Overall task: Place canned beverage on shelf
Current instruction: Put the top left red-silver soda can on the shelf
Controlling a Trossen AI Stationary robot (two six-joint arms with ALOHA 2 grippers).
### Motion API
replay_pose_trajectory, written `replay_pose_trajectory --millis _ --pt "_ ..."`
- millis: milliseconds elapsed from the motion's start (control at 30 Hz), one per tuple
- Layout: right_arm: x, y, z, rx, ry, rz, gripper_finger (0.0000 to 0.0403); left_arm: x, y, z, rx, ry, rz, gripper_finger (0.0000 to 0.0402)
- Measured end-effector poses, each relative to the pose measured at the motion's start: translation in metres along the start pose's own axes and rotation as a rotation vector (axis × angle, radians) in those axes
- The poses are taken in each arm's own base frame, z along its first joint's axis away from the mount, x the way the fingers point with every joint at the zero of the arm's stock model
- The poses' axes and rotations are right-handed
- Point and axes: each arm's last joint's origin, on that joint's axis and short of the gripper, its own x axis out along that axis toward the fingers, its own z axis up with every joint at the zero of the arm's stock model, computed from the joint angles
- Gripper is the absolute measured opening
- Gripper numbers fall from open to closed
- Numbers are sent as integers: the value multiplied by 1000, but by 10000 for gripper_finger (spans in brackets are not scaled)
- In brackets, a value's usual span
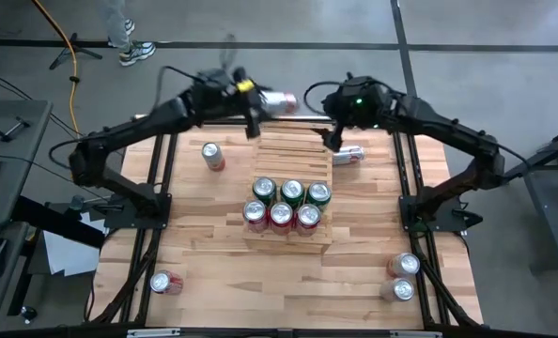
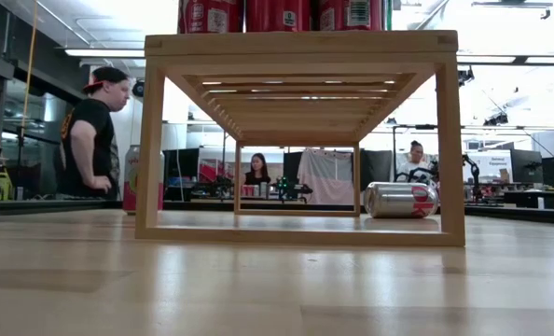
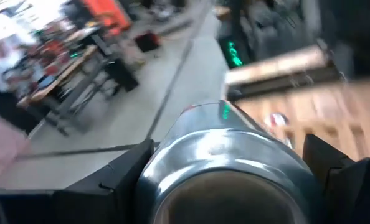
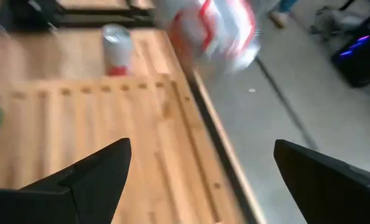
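My left gripper pinches a can lying sideways in the air, above the far edge of the shelf. In my left wrist view the can's silver end fills the space between my two dark fingers, which press on its sides. The can points away from the wrist toward my right arm.

My right gripper hangs just beside that can, over the shelf's far right corner, with its fingers spread wide and nothing between them. Its wrist view shows the two fingers far apart, the slats of the shelf below, and the held can blurred in the air ahead.

On the shelf's near end stand six cans in two rows; from table height I see only the bottoms of three of them on the top tier. One can lies on its side on the table just beside the shelf's far right side. Another can stands upright on the table left of the shelf. Two cans sit near the right front corner, and one stands near the left front corner.

Beyond the table, people are in the room.
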Motion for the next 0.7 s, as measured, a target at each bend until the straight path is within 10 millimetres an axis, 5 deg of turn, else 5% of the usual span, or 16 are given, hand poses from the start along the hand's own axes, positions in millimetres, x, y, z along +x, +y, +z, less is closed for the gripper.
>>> replay_pose_trajectory --millis 133,267,467,700 --pt "-6 -11 -5 130 -67 106 380 -27 29 3 -230 -106 17 241" --pt "8 -15 -10 237 -186 205 380 -41 46 9 -437 -252 -37 241" --pt "32 -15 -6 352 -506 294 381 -39 50 26 -663 -439 -88 241" --pt "23 -18 8 492 -930 340 381 -26 45 41 -966 -636 -36 241"
